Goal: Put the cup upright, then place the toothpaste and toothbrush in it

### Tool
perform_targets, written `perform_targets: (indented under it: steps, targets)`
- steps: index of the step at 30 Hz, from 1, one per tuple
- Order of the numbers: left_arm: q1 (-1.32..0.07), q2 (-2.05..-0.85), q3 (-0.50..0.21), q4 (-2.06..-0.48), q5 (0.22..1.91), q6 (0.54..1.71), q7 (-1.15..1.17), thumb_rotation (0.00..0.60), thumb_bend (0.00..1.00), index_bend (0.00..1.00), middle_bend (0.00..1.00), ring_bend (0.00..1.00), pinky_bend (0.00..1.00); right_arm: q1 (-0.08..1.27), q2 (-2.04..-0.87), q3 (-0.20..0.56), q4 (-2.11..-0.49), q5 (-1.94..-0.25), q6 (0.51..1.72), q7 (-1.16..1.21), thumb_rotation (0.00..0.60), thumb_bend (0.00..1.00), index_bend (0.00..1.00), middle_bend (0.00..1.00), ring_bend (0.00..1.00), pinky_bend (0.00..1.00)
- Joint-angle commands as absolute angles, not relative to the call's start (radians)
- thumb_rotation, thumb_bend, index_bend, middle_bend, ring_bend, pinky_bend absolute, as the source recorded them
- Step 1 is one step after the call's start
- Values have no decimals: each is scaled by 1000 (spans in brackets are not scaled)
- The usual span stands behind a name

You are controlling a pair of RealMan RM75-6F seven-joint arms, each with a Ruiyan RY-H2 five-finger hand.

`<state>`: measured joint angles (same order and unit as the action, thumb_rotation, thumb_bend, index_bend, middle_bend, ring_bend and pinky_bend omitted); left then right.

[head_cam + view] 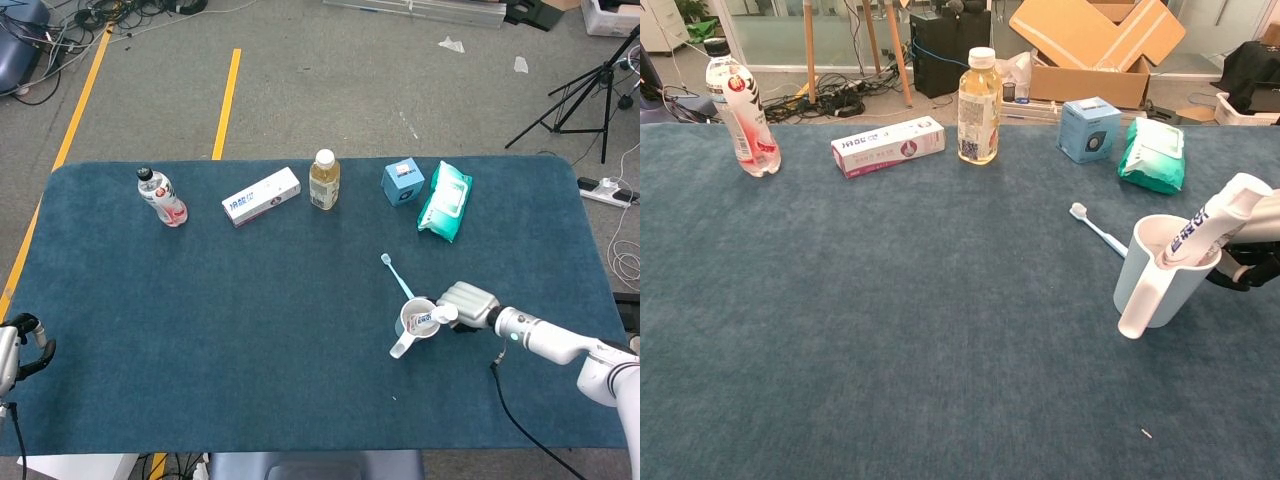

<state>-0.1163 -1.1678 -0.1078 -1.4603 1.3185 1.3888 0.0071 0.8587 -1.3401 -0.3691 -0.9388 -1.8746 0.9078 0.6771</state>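
The pale blue cup (411,327) (1156,281) stands upright on the blue table at the right, handle toward me. The white toothpaste tube (436,317) (1212,223) leans in it, top end out over the right rim. Flat on the cloth just behind the cup lies the light blue toothbrush (394,274) (1094,228), head pointing away. My right hand (470,302) (1246,268) sits right of the cup, close to the tube's top end, and I see nothing in its grasp. My left hand (18,350) hangs off the table's near left corner, fingers apart, holding nothing.
Along the far edge stand a water bottle (162,197) (740,105), a toothpaste box (261,196) (888,146), a yellow drink bottle (324,180) (978,108), a blue box (403,182) (1089,129) and a green wipes pack (445,200) (1153,153). A black cable (508,400) trails under the right arm.
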Motion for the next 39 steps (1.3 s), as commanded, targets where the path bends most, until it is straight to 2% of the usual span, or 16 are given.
perform_targets:
  steps: [1,20,39]
  targets:
    - [-116,-1167,-108,-1461,1318,1388,7,600,355,569,464,542,520,861,-1338,-366,-943,-1874,911,675,600,933,0,748,863,966]
    - [-112,-1162,-106,-1469,1322,1395,4,600,355,569,464,541,520,869,-1368,-376,-915,-1872,882,689,600,933,0,747,863,966]
    - [-110,-1168,-107,-1464,1322,1397,6,600,355,568,464,541,520,853,-1341,-367,-920,-1845,883,667,600,934,0,747,863,966]
